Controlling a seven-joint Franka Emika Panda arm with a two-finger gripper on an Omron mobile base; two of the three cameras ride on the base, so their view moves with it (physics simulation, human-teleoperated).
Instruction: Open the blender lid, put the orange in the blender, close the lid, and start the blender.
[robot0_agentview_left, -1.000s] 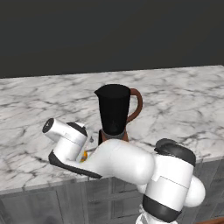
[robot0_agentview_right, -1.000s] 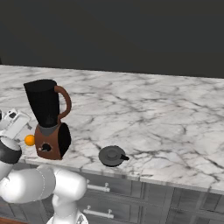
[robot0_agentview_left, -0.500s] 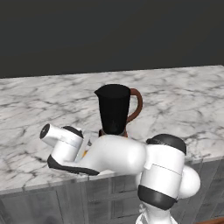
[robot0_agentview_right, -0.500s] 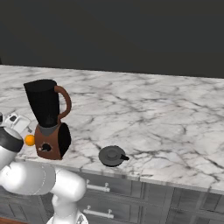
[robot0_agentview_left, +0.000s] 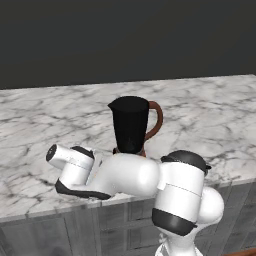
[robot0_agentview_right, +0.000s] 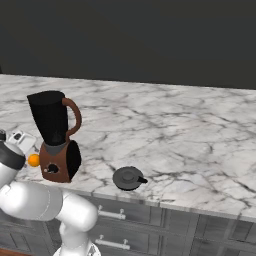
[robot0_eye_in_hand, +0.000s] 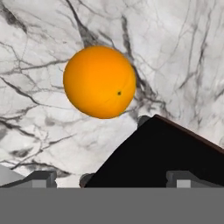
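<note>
The lid step looks done: the blender lid (robot0_agentview_right: 128, 178) lies flat on the counter (robot0_agentview_right: 190, 135), well apart from the blender (robot0_agentview_right: 55, 137), whose jar stands open and upright. The step in hand is picking up the orange (robot0_eye_in_hand: 99, 82). It rests on the marble just beside the blender's reddish-brown base, on the side away from the lid. The end effector (robot0_eye_in_hand: 111, 177) hovers over it with its fingers spread wide and nothing between them. The next move calls for centring on the fruit, which sits off toward the upper left of the hand view, while keeping clear of the dark base beside it, then descending and closing. The orange is smooth, bright and round, likely to roll if nudged.
</note>
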